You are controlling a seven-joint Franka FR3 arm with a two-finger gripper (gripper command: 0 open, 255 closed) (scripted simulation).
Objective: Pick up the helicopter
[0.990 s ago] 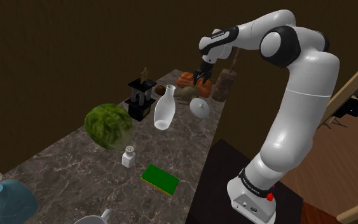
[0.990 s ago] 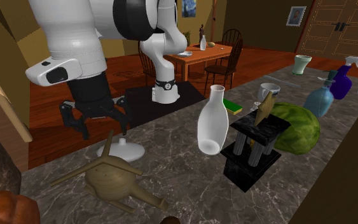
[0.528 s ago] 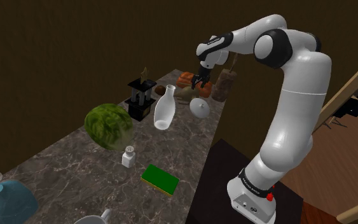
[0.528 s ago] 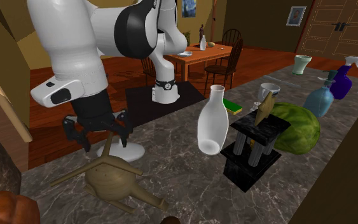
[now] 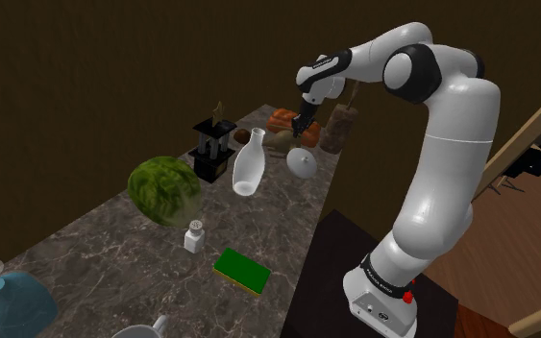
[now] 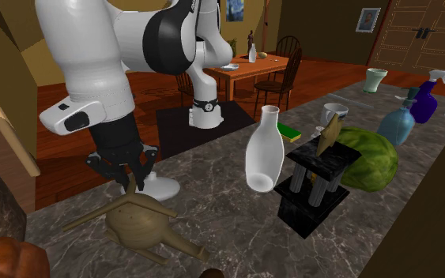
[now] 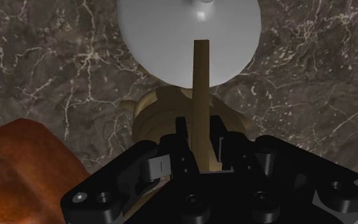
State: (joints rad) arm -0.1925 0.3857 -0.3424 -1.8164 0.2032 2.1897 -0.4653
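The helicopter (image 6: 137,223), an olive-tan toy, is being seen lying on the dark marble counter (image 6: 228,229), at the second exterior view's lower left. One rotor blade is being held flat above its rounded body. Just behind it a white round object (image 6: 163,188) is being supported by the counter, and a reddish-brown lump (image 6: 3,261) is being shown near it in the corner. Further to that view's right a white vase (image 6: 264,154) and a black pedestal (image 6: 315,185) are being shown upright.

In the wrist view the blade is being shown as a straight tan bar running up between the fingers (image 7: 182,143), over the body and across the white round object. This is not being made clear in the shoulder view, where the gripper (image 5: 300,125) is being seen small, pointing down at the far end of the counter.

The fingers are being kept more than a blade's width apart, and the blade is being left unclasped between them. The body is being carried by the counter.
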